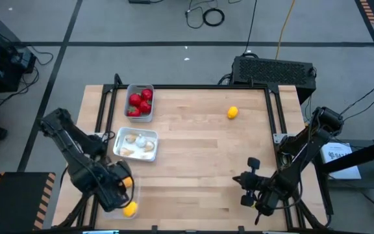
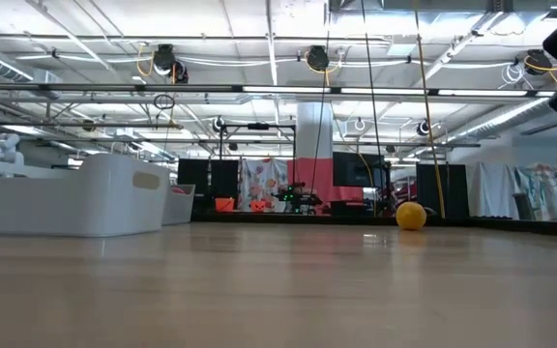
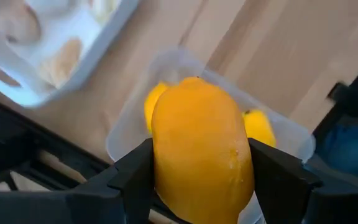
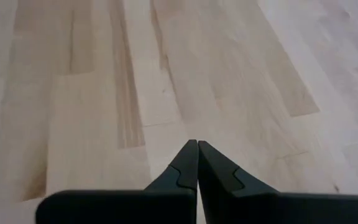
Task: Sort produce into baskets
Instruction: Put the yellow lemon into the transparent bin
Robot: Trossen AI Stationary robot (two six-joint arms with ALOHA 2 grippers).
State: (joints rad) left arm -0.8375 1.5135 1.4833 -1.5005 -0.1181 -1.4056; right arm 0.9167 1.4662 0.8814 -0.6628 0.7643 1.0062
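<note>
My left gripper point(image 1: 123, 184) is shut on an orange-yellow lemon point(image 3: 201, 149) above the clear basket point(image 3: 291, 134) at the table's near left. Two more yellow lemons point(image 3: 155, 102) point(image 3: 260, 127) lie in that basket; one shows in the high view point(image 1: 130, 208). The white basket point(image 1: 136, 144) holds garlic bulbs, and the greyish basket point(image 1: 140, 103) holds red fruits. One lemon point(image 1: 232, 112) point(image 2: 411, 215) lies loose on the far right of the table. My right gripper point(image 1: 239, 179) point(image 4: 196, 144) is shut and empty over bare wood at the near right. My left gripper pinches the lemon's two long sides point(image 3: 160, 155) between its two fingers point(image 3: 132, 174), which stand on either side of its middle. The fingers come nearly straight down from above. The lemon is lifted clear, over the clear basket.
Black rails point(image 1: 274, 110) frame the wooden table top point(image 1: 200, 156). The white basket point(image 2: 75, 193) stands at the left in the low view. Open wood lies between the baskets and the loose lemon.
</note>
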